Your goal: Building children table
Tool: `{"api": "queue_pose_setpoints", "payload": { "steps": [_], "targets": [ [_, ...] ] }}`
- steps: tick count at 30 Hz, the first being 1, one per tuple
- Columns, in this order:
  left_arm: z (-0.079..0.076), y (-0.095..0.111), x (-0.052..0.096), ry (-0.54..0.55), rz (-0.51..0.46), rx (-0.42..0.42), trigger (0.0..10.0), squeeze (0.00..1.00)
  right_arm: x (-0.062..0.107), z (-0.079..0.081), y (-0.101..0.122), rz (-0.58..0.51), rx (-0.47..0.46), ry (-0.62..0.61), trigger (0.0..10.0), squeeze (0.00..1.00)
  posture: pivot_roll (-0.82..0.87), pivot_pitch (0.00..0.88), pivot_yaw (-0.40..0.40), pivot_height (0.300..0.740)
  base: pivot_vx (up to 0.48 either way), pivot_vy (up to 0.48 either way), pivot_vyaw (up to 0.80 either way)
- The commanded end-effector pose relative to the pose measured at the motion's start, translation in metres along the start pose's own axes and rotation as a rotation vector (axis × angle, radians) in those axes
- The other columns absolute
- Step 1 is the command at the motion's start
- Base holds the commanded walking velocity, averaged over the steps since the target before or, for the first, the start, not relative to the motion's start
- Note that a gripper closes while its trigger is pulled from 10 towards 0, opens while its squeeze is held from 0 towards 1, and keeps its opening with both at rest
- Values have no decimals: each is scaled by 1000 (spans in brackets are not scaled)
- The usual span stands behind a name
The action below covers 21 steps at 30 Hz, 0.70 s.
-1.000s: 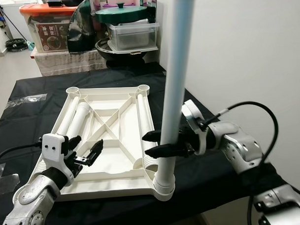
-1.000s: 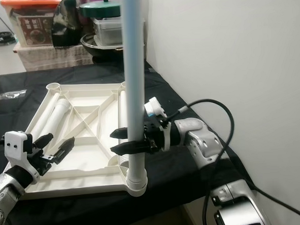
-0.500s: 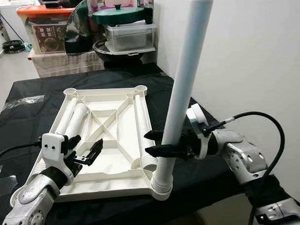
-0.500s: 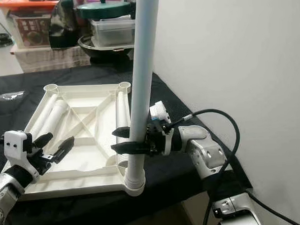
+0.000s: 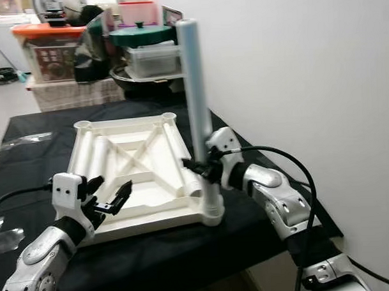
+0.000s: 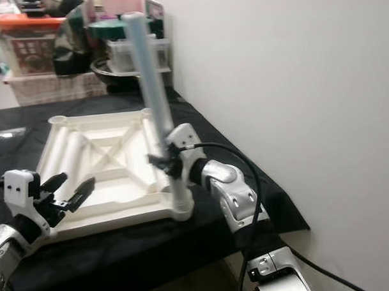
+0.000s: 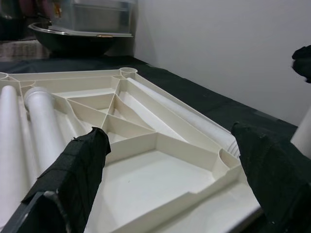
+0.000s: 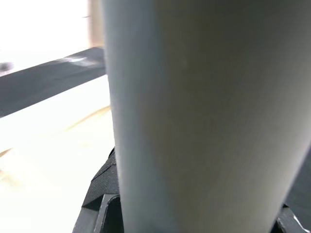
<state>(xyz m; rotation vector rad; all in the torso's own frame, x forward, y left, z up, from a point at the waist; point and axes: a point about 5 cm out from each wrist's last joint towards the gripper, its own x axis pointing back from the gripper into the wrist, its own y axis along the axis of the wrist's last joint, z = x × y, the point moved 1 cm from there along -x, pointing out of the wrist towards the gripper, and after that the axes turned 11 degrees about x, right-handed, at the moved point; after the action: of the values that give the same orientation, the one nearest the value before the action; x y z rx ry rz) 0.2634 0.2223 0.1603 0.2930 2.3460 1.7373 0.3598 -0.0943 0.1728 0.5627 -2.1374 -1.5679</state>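
Note:
The white tabletop [image 5: 136,214] lies upside down on the black table. A long white leg [image 5: 198,113] stands nearly upright in the socket at its near right corner. My right gripper [image 5: 198,166] is shut on this leg about a third of the way up; in the right wrist view the leg [image 8: 194,121] sits close between the fingers. My left gripper [image 5: 110,194] is open, just above the tabletop's near left part, holding nothing. Its black fingers [image 7: 73,170] frame the ribbed underside [image 7: 146,145]. Three more legs [image 5: 98,155] lie inside the tabletop.
A white wall [image 5: 294,84] runs close along the table's right edge. Behind the table stand storage boxes [image 5: 47,51], a clear tub [image 5: 153,57] and a green-lidded pot [image 5: 139,35]. A black cable [image 5: 291,174] loops over my right arm. A plastic wrapper [image 5: 25,138] lies far left.
The camera has shifted. The leg, leaning right half a second ago, now stands almost upright in the corner socket. My right gripper stays shut on it, wrist turned. The left gripper has not moved.

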Motion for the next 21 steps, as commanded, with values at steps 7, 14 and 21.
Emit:
{"api": "queue_pose_setpoints", "payload": {
  "steps": [7,14,21],
  "targets": [
    [1,0,-3,9,-7,0,10000,0,1,1,-62,257,-163,-263,0,0,33,0,-57,740,0,0,0],
    [5,2,-2,25,-13,-3,10000,0,-6,0,-60,277,-242,-404,0,0,41,0,-64,740,0,0,0],
    [4,-2,-3,30,-12,6,10000,0,-3,3,-72,337,-284,-486,0,0,42,0,-63,740,0,0,0]
  ]
}}
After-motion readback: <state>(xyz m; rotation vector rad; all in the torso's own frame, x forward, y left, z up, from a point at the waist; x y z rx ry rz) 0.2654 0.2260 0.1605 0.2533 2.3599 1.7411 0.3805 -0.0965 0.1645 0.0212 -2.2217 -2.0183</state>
